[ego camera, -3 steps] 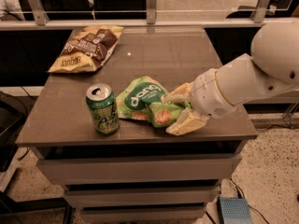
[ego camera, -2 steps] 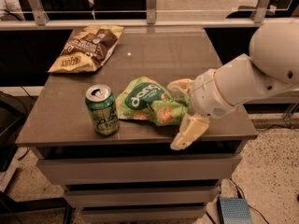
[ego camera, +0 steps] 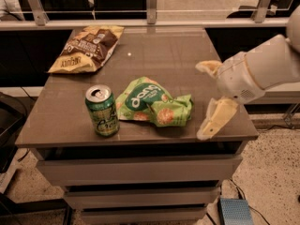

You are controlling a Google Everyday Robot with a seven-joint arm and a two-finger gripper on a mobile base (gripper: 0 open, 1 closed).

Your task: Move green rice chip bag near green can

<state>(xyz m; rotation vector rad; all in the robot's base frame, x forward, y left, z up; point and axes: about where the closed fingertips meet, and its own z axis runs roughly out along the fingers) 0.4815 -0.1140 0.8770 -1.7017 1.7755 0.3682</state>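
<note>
The green rice chip bag (ego camera: 152, 103), crumpled light green with a dark green round logo, lies on the table right next to the green can (ego camera: 101, 110), which stands upright at the front left. My gripper (ego camera: 207, 100) is to the right of the bag, clear of it, near the table's right edge. Its two pale fingers (ego camera: 216, 118) are spread wide apart and hold nothing.
A brown-and-yellow chip bag (ego camera: 89, 48) lies at the back left of the brown table (ego camera: 164, 46). The table has drawers below its front edge. A railing runs behind the table. A small blue-grey box (ego camera: 234, 211) sits on the floor at the right.
My gripper has let go of the green bag, opened and drawn back to the right. The bag now lies free beside the can.
</note>
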